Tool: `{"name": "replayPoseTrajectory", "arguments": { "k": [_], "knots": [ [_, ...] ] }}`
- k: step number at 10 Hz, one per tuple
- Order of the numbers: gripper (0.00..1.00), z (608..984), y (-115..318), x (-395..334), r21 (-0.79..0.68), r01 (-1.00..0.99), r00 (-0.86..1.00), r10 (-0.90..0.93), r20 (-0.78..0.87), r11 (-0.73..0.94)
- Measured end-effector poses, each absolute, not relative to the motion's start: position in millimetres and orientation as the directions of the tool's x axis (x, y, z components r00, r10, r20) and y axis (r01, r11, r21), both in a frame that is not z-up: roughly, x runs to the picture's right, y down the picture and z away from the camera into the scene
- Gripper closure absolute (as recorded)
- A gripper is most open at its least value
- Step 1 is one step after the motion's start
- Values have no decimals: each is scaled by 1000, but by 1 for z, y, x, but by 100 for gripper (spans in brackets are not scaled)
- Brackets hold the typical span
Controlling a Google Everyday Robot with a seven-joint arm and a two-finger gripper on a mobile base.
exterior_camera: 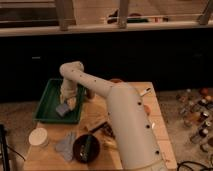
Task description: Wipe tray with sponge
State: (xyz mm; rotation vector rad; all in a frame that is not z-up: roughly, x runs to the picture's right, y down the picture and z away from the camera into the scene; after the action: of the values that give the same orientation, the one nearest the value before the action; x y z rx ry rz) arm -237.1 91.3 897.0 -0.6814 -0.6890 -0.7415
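A green tray [47, 102] sits at the back left of the wooden table. My white arm reaches over the table into it. My gripper [65, 103] points down inside the tray at its right side. A grey-blue sponge [62, 109] is held in the gripper's fingers in the tray, with a pale yellow thing beside it. The gripper holds the sponge.
A white round lid or cup [38, 136] stands at the table's front left. A grey cloth [65, 145] and a dark bowl [86, 147] with a utensil lie in front. An orange fruit [147, 108] is at the right. Bottles [196, 112] stand right of the table.
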Motion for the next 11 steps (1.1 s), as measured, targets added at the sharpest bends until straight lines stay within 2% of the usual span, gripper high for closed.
{"name": "replayPoseTrajectory", "arguments": {
  "k": [5,8,11],
  "knots": [
    [100,913,84,-263,-235,798,505,-405,762,555],
    [100,905,99,-294,-166,853,408,-433,804,495],
    [100,898,113,-290,-152,875,369,-430,824,460]
  ]
}}
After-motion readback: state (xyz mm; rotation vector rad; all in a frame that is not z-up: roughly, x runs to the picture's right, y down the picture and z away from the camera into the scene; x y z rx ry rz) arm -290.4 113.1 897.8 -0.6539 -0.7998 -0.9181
